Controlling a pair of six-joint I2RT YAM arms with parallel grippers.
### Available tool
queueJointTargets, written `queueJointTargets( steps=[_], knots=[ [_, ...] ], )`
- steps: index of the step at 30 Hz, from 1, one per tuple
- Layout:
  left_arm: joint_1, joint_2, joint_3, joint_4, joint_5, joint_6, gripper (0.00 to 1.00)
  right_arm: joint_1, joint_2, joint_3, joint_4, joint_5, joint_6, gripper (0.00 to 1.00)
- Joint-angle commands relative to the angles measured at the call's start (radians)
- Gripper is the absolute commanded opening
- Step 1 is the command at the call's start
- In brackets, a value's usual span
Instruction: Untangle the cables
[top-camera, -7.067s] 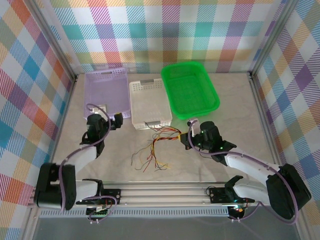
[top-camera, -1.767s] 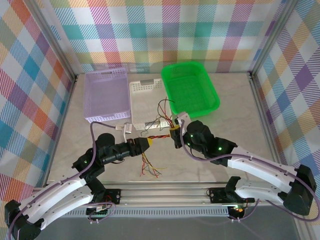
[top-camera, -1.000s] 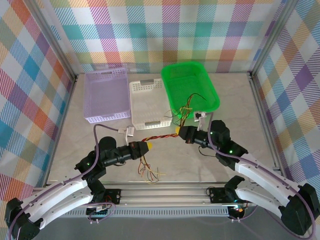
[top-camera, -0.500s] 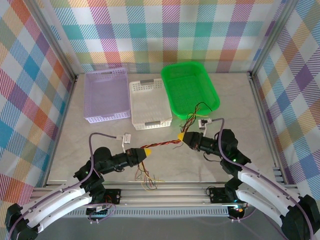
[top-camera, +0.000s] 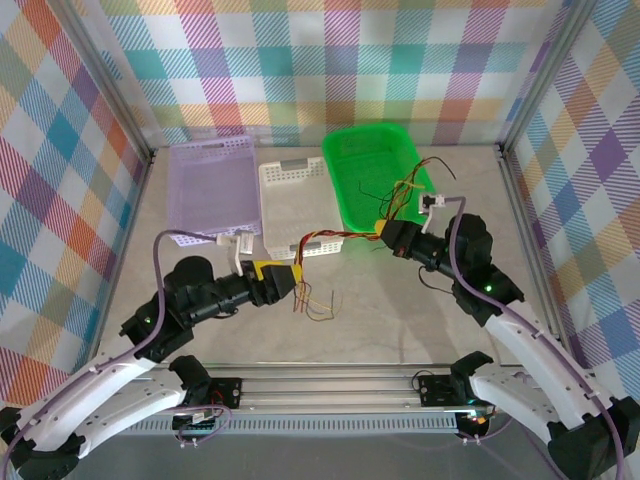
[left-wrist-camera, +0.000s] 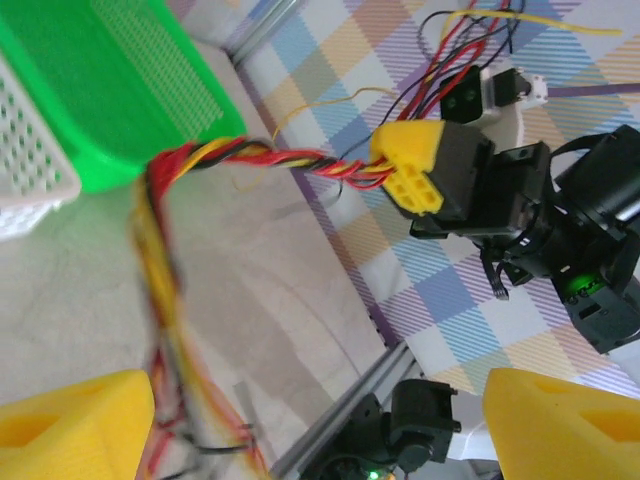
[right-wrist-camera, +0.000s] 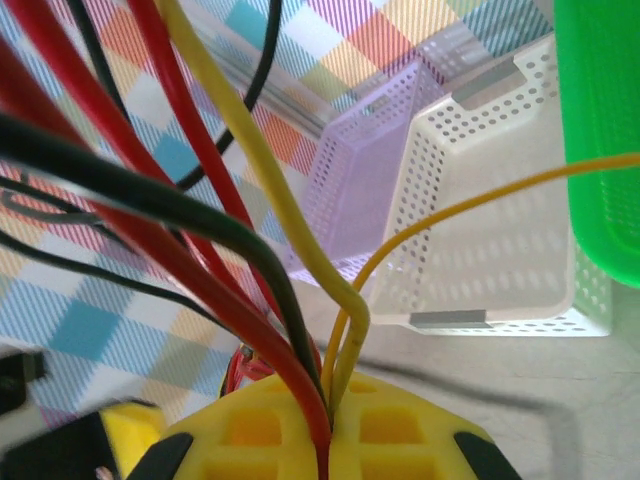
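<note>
Since half a second earlier, both arms had carried the cables (top-camera: 335, 239) away from the near edge of the table (top-camera: 420, 320) toward the white basket (top-camera: 295, 205), and the left gripper (top-camera: 283, 281) had let go of them.

Left gripper: lay just in front of the white basket's near wall, toward its left corner, pointing right. In the left wrist view its yellow fingertips (left-wrist-camera: 70, 420) stood wide apart at the two lower corners. Nothing was pinched between them, and the blurred wires dropped past the left-hand one.

Right gripper (top-camera: 384, 231): hung just right of the white basket's near right corner, jaws clamped on the red, black and yellow strands. In the right wrist view the wires rose from between its yellow pads (right-wrist-camera: 420, 410).

Cables: a twisted length ran from the right gripper leftward along the front of the white basket. It then bent down, its loose ends spreading over the table in front of that basket, just right of the left gripper. Free ends beyond the right gripper fanned out above the green basket (top-camera: 375, 180), which stood just beside the white basket's right side.

Lilac basket (top-camera: 210, 185): at the white basket's left side.
</note>
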Motion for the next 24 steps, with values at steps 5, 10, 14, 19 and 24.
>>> queueJointTargets(
  steps=[5, 10, 14, 19, 24],
  knots=[
    [0.004, 0.144, 0.252, -0.211, -0.085, 0.216, 0.86, 0.0, 0.096, 0.118, -0.232, -0.186, -0.249, 0.0],
    [0.004, 0.242, 0.283, -0.141, -0.017, 0.195, 0.86, 0.001, 0.089, 0.095, -0.186, -0.272, -0.252, 0.0],
    [0.004, 0.309, 0.247, -0.055, 0.084, 0.15, 0.85, 0.001, 0.077, 0.085, -0.136, -0.348, -0.247, 0.0],
    [0.005, 0.35, 0.234, -0.067, 0.115, 0.175, 0.85, 0.001, 0.058, 0.084, -0.104, -0.408, -0.245, 0.0],
    [0.004, 0.409, 0.242, -0.101, 0.14, 0.209, 0.79, 0.001, 0.066, 0.087, -0.062, -0.476, -0.224, 0.0]
  ],
)
